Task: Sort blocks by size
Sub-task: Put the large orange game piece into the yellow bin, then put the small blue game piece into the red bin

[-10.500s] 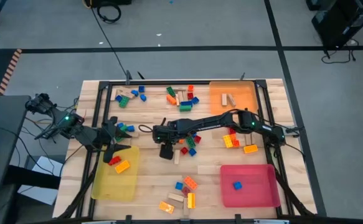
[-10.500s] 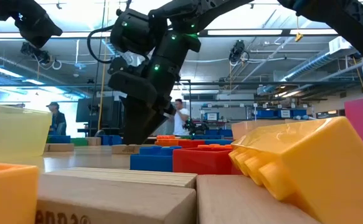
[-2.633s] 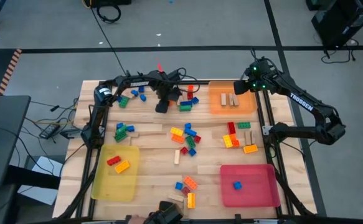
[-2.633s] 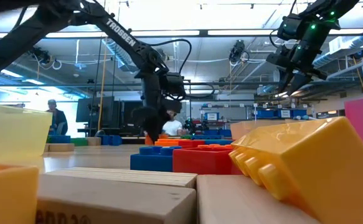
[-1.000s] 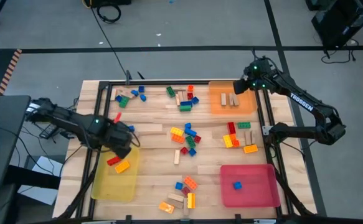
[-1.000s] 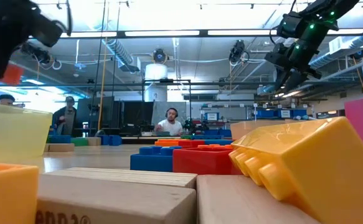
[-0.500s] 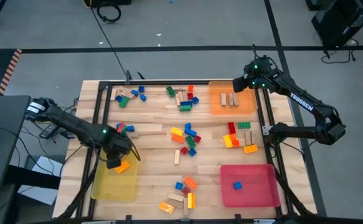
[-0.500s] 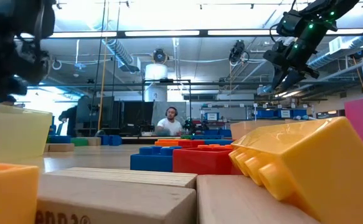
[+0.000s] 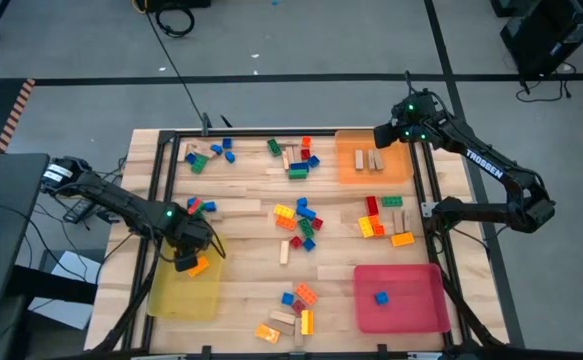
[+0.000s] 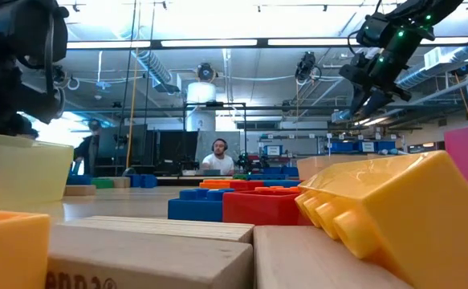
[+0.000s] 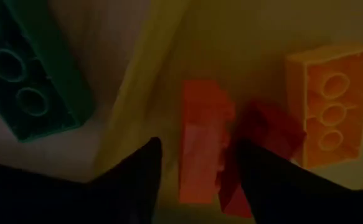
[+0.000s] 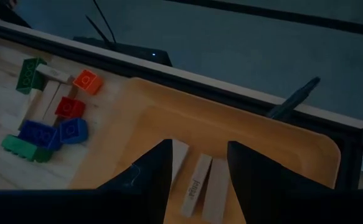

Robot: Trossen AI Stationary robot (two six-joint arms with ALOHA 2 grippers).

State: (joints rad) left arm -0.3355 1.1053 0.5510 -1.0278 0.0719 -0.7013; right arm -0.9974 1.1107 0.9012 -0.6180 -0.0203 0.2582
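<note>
Left gripper (image 11: 197, 158): positioned low over the far end of the yellow tray (image 9: 183, 297); fingers parted, with an orange brick (image 11: 201, 146) lying between them, apparently let go.
Change just made: half a second earlier the fingers were held closer together; a second earlier the gripper was short of the tray with something orange in its grasp. A delivery into the yellow tray is judged complete.
Tray contents: a red brick (image 11: 262, 134) and an orange-yellow brick (image 11: 323, 102) are seen just beside the released piece.
Right gripper (image 12: 197, 165): held above the orange tray (image 9: 372, 160), where tan wooden pieces (image 12: 197, 183) lie; fingers apart, nothing clasped. Its place is unchanged over the last seconds.
Red tray (image 9: 399, 297): one blue brick (image 9: 380, 298) inside.
Blocks remaining (image 9: 297, 222): loose clusters are spread across the table (image 9: 241, 290), at the far edge, the middle, and the near edge.
Progress: judged early; most pieces are unsorted.
Earlier difference: ten seconds before, the right arm reached to the table's middle.
</note>
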